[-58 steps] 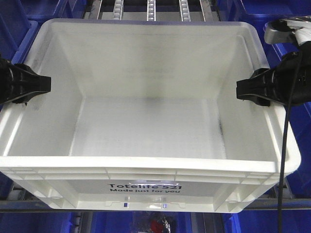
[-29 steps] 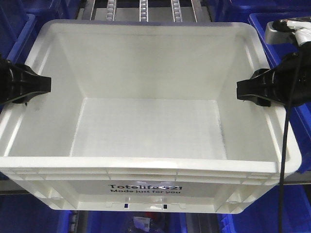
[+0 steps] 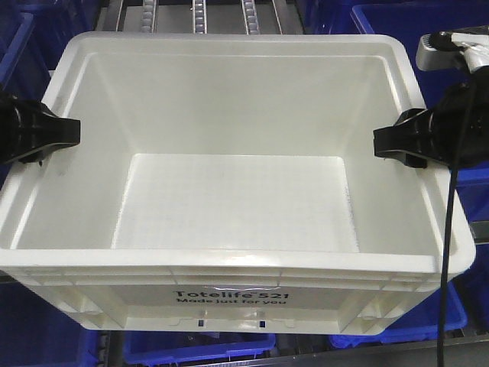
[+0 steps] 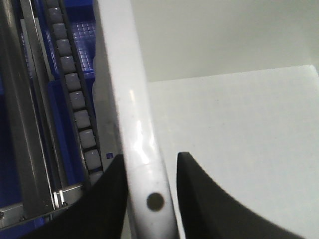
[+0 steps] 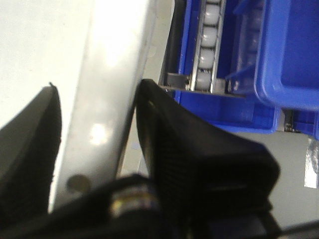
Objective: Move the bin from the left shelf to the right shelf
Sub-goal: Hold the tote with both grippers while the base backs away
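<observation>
Left end effector [image 4: 149, 158] clamps the bin [image 3: 229, 99] by its left rim, one finger inside the wall and one outside. Right end effector [image 5: 94, 88] grips the right rim likewise. The empty bin spans between them. Roller tracks [image 4: 75, 99] and blue totes [image 5: 294, 50] lie outboard.

Warehouse storage aisle — roller-track shelving [image 3: 200, 14], dark blue totes [image 3: 390, 19]; racks all around

Matte black left claw [image 3: 75, 132], matching right claw [image 3: 378, 144], black cable [image 3: 449, 229], silver-white bracket [image 3: 447, 50]
</observation>
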`<state>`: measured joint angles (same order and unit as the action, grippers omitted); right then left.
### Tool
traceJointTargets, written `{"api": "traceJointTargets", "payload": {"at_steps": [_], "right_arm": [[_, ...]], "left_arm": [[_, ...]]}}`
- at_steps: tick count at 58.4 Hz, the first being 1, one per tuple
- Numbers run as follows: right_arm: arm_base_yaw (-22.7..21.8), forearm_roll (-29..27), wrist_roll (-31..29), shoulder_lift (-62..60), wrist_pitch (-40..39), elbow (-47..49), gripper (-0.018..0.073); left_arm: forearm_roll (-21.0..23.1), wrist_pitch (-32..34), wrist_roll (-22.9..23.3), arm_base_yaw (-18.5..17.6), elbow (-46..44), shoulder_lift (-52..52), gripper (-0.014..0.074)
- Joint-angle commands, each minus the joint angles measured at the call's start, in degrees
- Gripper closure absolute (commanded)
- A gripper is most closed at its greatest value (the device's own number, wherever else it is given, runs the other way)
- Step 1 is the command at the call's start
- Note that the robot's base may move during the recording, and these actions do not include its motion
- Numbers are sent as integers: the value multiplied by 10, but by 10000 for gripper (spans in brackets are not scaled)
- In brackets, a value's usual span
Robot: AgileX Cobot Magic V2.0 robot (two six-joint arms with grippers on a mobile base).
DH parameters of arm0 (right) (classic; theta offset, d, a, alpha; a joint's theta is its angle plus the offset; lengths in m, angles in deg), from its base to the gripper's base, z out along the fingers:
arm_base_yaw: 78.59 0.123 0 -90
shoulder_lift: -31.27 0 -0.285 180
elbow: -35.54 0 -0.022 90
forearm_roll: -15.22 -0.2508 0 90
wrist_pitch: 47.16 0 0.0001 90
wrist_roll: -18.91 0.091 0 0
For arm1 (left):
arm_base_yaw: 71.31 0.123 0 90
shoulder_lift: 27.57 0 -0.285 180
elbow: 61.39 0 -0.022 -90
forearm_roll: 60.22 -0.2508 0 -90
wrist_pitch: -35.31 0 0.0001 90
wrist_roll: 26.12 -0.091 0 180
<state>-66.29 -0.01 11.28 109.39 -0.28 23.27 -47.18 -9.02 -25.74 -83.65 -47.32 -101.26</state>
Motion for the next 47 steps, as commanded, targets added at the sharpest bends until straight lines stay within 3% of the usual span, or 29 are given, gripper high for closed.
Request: {"api": "traceJointTargets", "payload": {"at_steps": [1,47], "right_arm": [[2,-42,-14,-18,-65,27,564],[2,-42,-14,-18,-66,27,564]], "left_arm": [[53,64,-12,-8,-28,23,603],[53,64,-12,-8,-28,23,603]]}}
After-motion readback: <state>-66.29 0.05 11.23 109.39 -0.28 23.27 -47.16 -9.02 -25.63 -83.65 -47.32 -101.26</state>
